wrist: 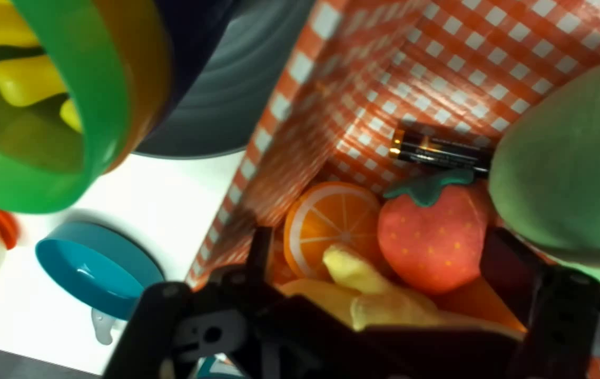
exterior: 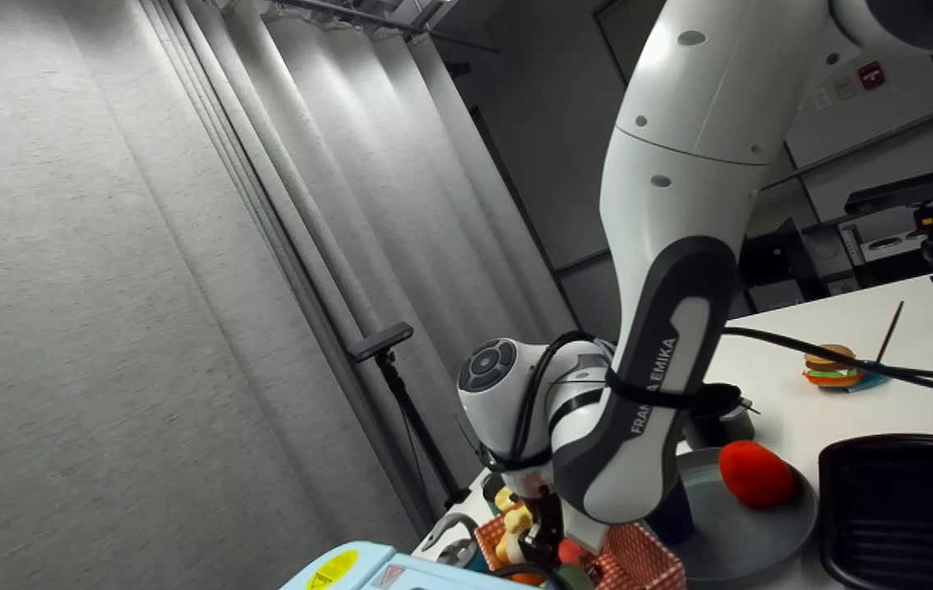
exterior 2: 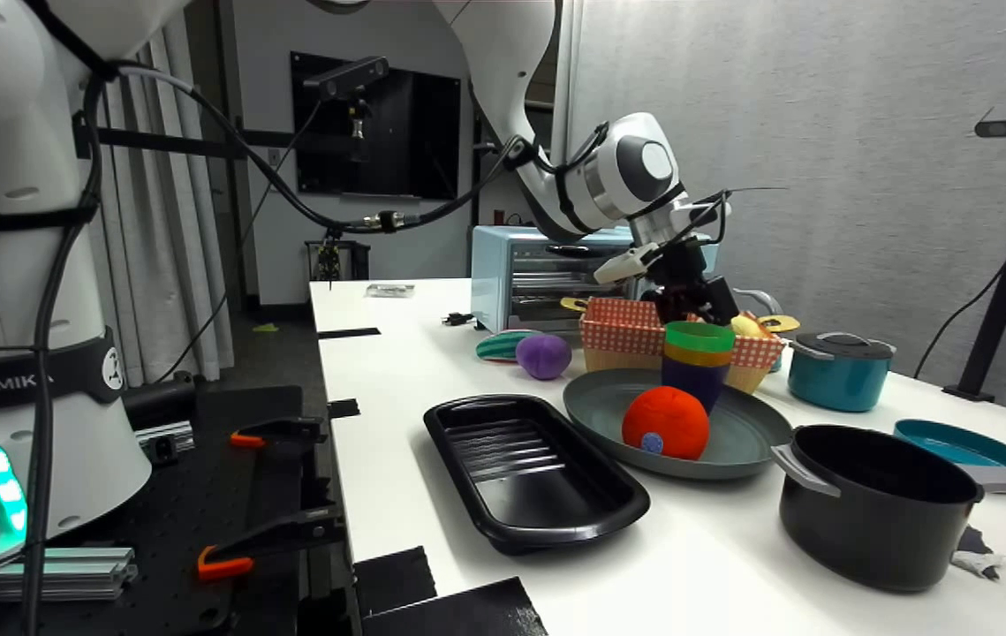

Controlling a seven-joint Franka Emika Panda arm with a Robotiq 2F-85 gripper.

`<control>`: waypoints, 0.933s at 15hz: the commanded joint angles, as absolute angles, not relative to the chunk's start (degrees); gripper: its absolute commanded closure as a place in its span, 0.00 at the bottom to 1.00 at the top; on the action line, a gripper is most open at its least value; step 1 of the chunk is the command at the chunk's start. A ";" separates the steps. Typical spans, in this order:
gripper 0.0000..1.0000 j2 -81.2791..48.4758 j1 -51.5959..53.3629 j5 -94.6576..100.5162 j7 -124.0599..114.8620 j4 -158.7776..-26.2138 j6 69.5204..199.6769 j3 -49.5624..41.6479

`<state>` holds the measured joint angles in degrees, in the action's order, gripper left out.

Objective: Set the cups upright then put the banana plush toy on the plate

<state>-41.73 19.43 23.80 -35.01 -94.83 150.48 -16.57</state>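
Note:
My gripper (wrist: 384, 263) is open, low in the checked basket (exterior 2: 622, 322). In the wrist view, a yellow soft piece (wrist: 384, 302), apparently the banana plush toy, lies between the spread fingers without a visible grip; its lower part is hidden behind them. The cups (exterior 2: 695, 375), green, orange and dark purple, stand nested and upright on the round dark grey plate (exterior 2: 737, 442). Their wide green rim (wrist: 102, 131) is left of the gripper in the wrist view, with yellow pieces inside. In an exterior view the arm partly covers the purple cup (exterior: 675, 516).
Beside the cups sits an orange-red ball (exterior 2: 666, 424). The basket also holds a strawberry toy (wrist: 434, 239), an orange slice (wrist: 331, 221), a battery (wrist: 436, 152) and a green plush (wrist: 568, 158). Around stand a black tray (exterior 2: 538, 495), black pot (exterior 2: 873, 530) and toaster oven (exterior 2: 494, 283).

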 commanded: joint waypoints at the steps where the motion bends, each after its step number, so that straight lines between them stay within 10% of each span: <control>1: 0.00 -43.54 18.81 23.72 -35.06 -93.71 152.51 -17.11; 7: 0.00 -44.96 18.62 23.04 -34.21 -92.38 151.80 -16.73; 14: 0.65 -45.46 18.75 22.98 -34.22 -91.86 151.54 -16.80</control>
